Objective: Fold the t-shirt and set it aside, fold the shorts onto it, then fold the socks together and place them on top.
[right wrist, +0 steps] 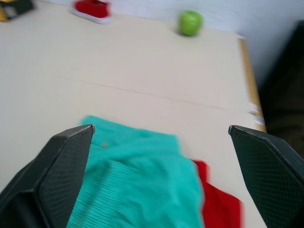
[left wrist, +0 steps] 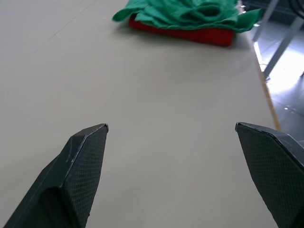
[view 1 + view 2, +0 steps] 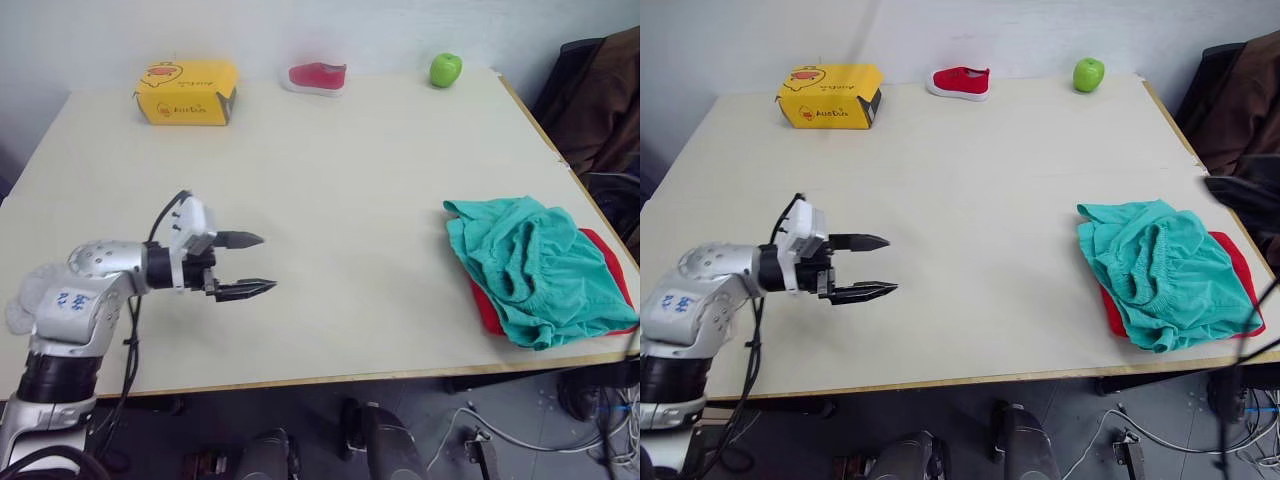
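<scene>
The left gripper (image 3: 250, 265) hovers over bare table (image 3: 330, 180) with fingers wide apart and empty, pointing toward the robot's right. The right gripper (image 1: 161, 137) hangs fingers wide and empty well above the shorts (image 3: 530, 270), so it is much nearer. The shorts lie crumpled on the t-shirt (image 3: 488, 312) at the table's right front edge. Socks are only partly visible. The yellow box's (image 3: 187, 92) lettering is too small to read.
</scene>
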`<state>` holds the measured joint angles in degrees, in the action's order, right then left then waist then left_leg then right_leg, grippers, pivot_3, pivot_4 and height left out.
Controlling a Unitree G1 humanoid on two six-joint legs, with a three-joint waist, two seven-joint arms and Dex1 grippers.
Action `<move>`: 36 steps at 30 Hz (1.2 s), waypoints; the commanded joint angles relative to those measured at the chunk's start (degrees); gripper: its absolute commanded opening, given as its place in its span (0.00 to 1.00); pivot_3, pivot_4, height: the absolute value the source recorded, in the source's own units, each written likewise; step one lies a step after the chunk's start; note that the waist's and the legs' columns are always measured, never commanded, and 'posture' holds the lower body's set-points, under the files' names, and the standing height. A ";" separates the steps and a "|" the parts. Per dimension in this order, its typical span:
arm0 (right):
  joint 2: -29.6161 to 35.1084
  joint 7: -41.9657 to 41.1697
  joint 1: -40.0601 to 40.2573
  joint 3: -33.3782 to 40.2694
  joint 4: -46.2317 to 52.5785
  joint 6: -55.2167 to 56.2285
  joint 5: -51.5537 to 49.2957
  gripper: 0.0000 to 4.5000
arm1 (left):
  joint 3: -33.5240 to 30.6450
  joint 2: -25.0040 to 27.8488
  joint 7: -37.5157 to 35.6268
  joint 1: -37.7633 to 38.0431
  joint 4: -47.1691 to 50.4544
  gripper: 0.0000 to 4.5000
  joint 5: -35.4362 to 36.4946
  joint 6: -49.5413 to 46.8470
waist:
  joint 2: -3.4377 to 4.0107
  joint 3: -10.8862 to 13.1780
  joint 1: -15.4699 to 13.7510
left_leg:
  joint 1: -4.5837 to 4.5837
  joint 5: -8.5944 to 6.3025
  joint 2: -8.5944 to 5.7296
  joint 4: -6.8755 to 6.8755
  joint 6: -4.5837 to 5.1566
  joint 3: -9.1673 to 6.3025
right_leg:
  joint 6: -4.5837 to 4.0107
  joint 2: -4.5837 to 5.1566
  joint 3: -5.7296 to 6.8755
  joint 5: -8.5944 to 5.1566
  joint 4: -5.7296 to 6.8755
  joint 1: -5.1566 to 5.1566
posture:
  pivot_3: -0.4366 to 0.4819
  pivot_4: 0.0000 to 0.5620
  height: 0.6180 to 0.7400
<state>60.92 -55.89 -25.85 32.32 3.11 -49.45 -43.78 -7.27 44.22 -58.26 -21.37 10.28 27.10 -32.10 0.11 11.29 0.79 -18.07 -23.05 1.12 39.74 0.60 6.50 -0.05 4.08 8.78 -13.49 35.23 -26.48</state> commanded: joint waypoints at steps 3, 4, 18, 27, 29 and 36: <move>-7.01 -2.68 -7.85 -11.71 13.86 -3.85 -12.42 0.99 | -13.02 1.16 10.85 11.22 8.00 1.00 -2.18 -1.06 | -0.05 0.04 -0.80 | 0.11 0.01 -0.01 0.00 -0.02 -0.11 | -0.05 0.03 0.05 -0.01 0.02 -0.13 | 0.48 0.27 1.00; -8.20 -2.53 -9.09 -13.31 14.43 -4.02 -13.00 0.99 | -15.26 1.23 12.08 13.69 8.82 1.00 -2.64 -0.96 | -0.05 0.04 -0.85 | 0.09 0.00 -0.01 0.00 -0.01 -0.12 | -0.05 0.04 0.07 -0.01 0.03 -0.12 | 0.48 0.27 1.00; -18.66 -3.25 -12.88 -23.73 14.51 -1.88 -13.09 0.99 | -40.03 -2.99 26.38 31.33 1.73 1.00 -6.34 1.12 | -0.18 0.00 -2.22 | -0.16 -0.18 -0.17 0.16 0.33 -0.35 | 0.05 0.36 0.37 0.06 -0.23 -0.09 | 0.48 0.27 1.00; -21.08 -0.80 -13.62 -23.37 16.15 -3.63 -17.10 0.99 | -27.53 4.44 22.39 18.79 -19.44 1.00 -10.25 6.94 | -0.22 -0.02 -2.06 | -0.16 -0.18 -0.18 0.16 0.33 -0.34 | 0.05 0.36 0.41 0.06 0.04 -0.11 | 0.48 0.27 1.00; -20.87 -0.15 -13.43 -23.13 16.84 -3.88 -17.84 0.99 | -25.02 5.16 21.03 16.86 -22.55 1.00 -10.53 7.17 | -0.23 -0.02 -1.90 | -0.19 -0.18 -0.18 0.15 0.34 -0.34 | 0.05 0.36 0.43 0.06 0.03 -0.13 | 0.48 0.27 1.00; -20.51 2.92 -11.73 -22.89 20.10 -4.83 -20.56 0.99 | -18.18 4.80 18.87 11.15 -30.63 1.00 -10.90 4.51 | -0.26 -0.04 -0.94 | -0.15 -0.19 -0.18 0.13 0.33 -0.29 | 0.06 0.36 0.45 0.07 0.06 -0.12 | 0.48 0.27 1.00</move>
<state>39.93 -53.64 -37.69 7.70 21.05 -54.11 -62.78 -26.72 48.48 -38.97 -10.31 -19.03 16.62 -26.95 -0.16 11.25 -0.15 -18.22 -23.24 0.93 39.88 0.94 6.21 0.01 4.45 9.22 -13.42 35.31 -26.59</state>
